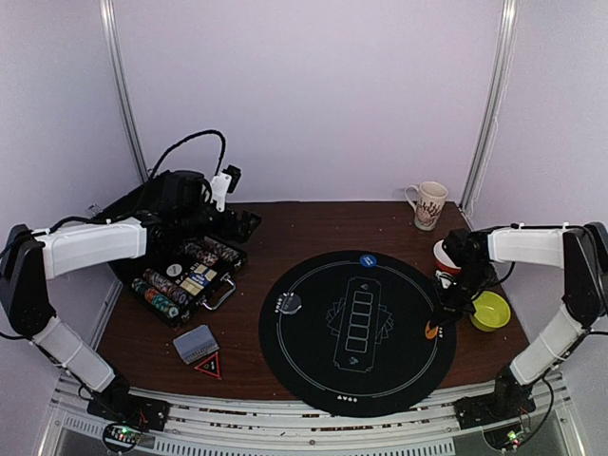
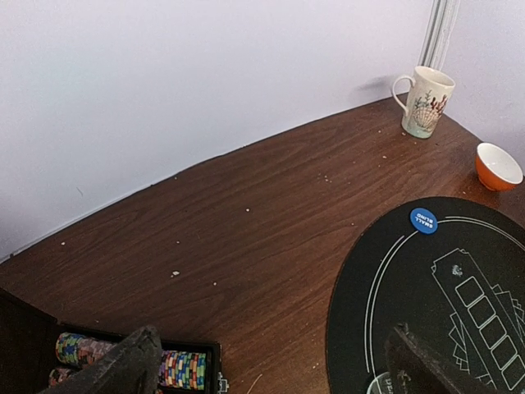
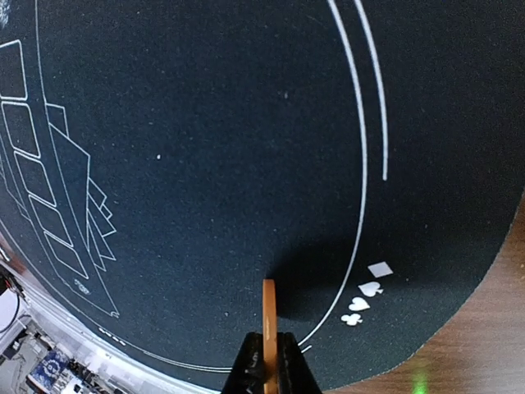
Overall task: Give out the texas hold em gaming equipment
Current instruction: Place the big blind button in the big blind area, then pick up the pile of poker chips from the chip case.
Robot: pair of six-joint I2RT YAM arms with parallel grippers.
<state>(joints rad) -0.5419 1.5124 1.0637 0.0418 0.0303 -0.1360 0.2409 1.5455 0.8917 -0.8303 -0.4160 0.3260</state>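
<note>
Right gripper [image 3: 264,365] pinches the orange button [image 3: 268,316] upright over the mat [image 3: 205,123], near its right rim (left gripper [image 2: 271,369] spread, well apart).

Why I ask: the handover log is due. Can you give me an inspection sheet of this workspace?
Surface: wood table with crumbs; round black mat on it.
Job's things: chips in open case; card deck on table; blue button and clear button on mat; orange button held on edge.
Clutter: mug, green bowl, orange bowl, red triangle.
Grippers: left gripper open, empty; right gripper shut on orange button, over the mat.
Cables: black loop on the left arm, above its gripper.
Surroundings: pale walls, metal uprights.
</note>
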